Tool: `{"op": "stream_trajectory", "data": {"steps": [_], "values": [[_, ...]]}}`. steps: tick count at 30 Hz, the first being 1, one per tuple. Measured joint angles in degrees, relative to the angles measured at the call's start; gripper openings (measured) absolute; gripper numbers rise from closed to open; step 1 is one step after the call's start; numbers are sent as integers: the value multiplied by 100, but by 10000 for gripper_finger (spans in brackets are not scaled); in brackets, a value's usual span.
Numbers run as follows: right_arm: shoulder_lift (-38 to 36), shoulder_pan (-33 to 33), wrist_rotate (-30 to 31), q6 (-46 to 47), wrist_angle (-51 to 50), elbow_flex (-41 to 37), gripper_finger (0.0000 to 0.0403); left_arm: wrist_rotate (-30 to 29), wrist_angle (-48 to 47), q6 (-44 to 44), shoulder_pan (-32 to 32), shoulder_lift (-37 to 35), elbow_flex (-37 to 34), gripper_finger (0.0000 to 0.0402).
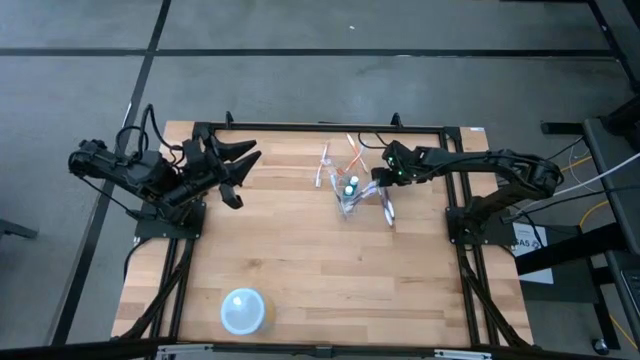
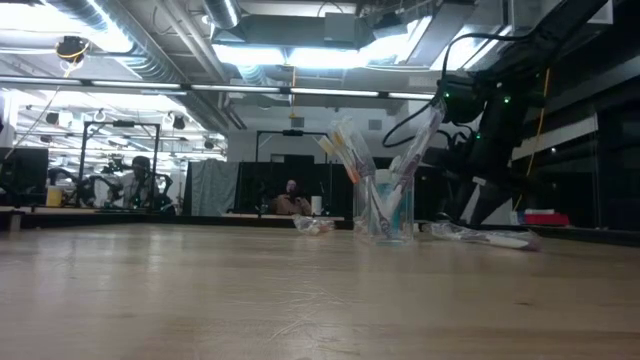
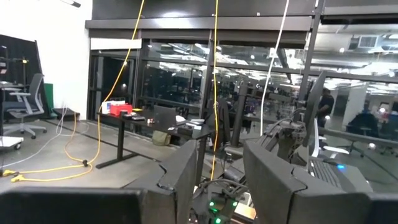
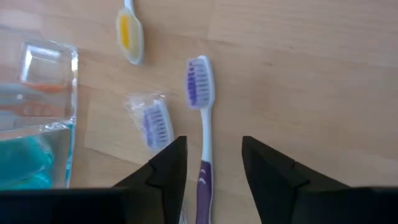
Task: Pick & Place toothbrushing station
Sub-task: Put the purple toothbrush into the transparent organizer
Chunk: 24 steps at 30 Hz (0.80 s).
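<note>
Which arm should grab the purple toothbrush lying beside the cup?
Right. Its end effector hovers open straddling the purple toothbrush, just beside the clear cup. The left end effector waits open at the table's far left edge, well away.

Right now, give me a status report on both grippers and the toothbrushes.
Right gripper open, over a purple toothbrush on the table beside the cup. Left gripper open, raised clear. Nothing obstructing.

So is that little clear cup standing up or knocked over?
Upright. The low view shows the clear cup standing on the table, with toothbrushes sticking up out of its open top.
</note>
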Motion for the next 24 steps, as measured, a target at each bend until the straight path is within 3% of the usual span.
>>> {"op": "stream_trajectory", "data": {"steps": [15, 24], "values": [[599, 176, -169, 162, 367, 22, 155, -2, 24, 44, 0, -2, 0, 127], [744, 201, 203, 442, 360, 59, 144, -3, 38, 15, 0, -2, 0, 127]]}}
